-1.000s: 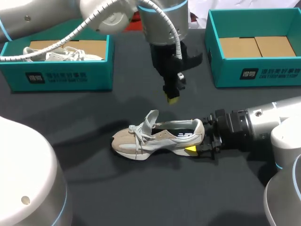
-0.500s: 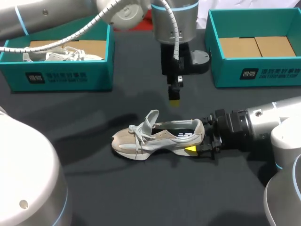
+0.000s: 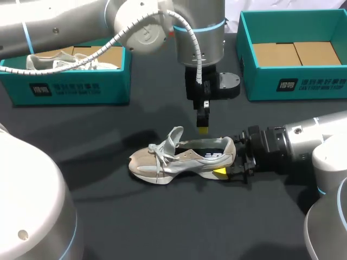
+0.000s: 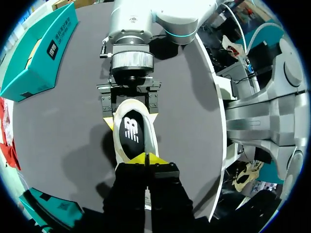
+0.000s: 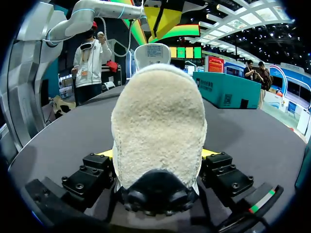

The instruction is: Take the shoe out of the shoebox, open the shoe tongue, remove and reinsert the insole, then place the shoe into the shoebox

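Dark table (image 3: 108, 211): right gripper (image 3: 230, 157) clamps the logo-printed shoe (image 3: 181, 157); left gripper (image 3: 203, 130), tips together, hovers above.

Head looks down; wrists (close) share the shoe (image 3: 181, 158).

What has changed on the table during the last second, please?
The left gripper came down to hang just over the opening of the shoe, fingers shut, holding nothing. Nothing was gripped or released. The right gripper stays clamped on the heel, and the shoe has not moved.
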Motion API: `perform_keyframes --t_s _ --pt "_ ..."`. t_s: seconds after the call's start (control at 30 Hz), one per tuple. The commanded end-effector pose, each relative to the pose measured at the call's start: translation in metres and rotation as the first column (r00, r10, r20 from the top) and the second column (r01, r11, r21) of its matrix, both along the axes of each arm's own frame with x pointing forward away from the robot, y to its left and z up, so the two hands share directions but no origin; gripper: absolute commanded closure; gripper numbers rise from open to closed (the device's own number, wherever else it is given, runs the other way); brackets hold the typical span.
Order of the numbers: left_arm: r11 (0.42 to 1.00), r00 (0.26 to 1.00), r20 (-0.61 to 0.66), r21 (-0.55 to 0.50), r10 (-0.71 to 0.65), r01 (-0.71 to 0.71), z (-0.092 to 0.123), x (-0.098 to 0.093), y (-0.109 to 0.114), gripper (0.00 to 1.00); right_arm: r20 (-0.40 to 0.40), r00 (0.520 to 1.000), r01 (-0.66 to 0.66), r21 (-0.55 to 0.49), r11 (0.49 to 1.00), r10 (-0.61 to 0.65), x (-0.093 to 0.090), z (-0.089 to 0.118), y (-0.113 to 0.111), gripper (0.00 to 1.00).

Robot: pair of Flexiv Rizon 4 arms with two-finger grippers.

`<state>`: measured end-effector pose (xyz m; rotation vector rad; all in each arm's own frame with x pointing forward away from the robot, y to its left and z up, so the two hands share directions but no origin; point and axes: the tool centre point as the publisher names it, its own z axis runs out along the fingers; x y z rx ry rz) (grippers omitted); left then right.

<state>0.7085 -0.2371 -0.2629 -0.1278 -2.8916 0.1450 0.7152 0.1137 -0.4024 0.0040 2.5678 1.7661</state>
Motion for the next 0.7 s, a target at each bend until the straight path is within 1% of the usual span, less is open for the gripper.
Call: perform_keyframes --t_s 0.03,0.07,0.1,0.2,0.37,0.43,0.47,0.7 --pt "1.0 1.0 0.003 -0.003 0.0 0.0 0.001 -0.001 0.002 1.0 0.0 1.0 0.002 -0.003 1.0 -0.002 0.0 -0.002 0.001 1.0" --pt "1.0 1.0 0.003 -0.003 0.0 0.0 0.001 -0.001 0.002 1.0 0.0 1.0 0.002 -0.003 1.0 -0.002 0.0 -0.002 0.001 1.0" --pt "1.0 1.0 -0.005 0.012 0.005 -0.005 -0.007 0.0 -0.001 1.0 0.0 1.0 0.002 -0.003 1.0 -0.002 0.0 -0.002 0.001 1.0" --pt "1.0 1.0 -0.027 0.011 -0.01 0.011 -0.025 0.002 -0.006 1.0 0.0 1.0 0.002 -0.003 1.0 -0.002 0.0 -0.002 0.001 1.0" --pt "1.0 0.999 -0.038 0.013 -0.014 0.015 -0.043 0.005 -0.011 1.0 0.0 1.0 0.002 -0.003 1.0 -0.002 0.0 -0.002 0.001 1.0" --pt "0.999 0.999 -0.017 0.012 -0.039 0.039 -0.048 0.003 -0.012 1.0 0.0 1.0 0.002 -0.003 1.0 -0.002 0.0 -0.002 0.001 1.0" --pt "0.999 0.998 -0.015 0.0 -0.054 0.054 -0.049 0.003 -0.011 1.0 0.0 1.0 0.002 -0.003 1.0 -0.002 0.0 -0.002 0.001 1.0" --pt "0.999 0.998 -0.015 0.0 -0.054 0.054 -0.049 0.003 -0.011 1.0 0.0 1.0 0.002 -0.003 1.0 -0.002 0.0 -0.002 0.001 1.0"
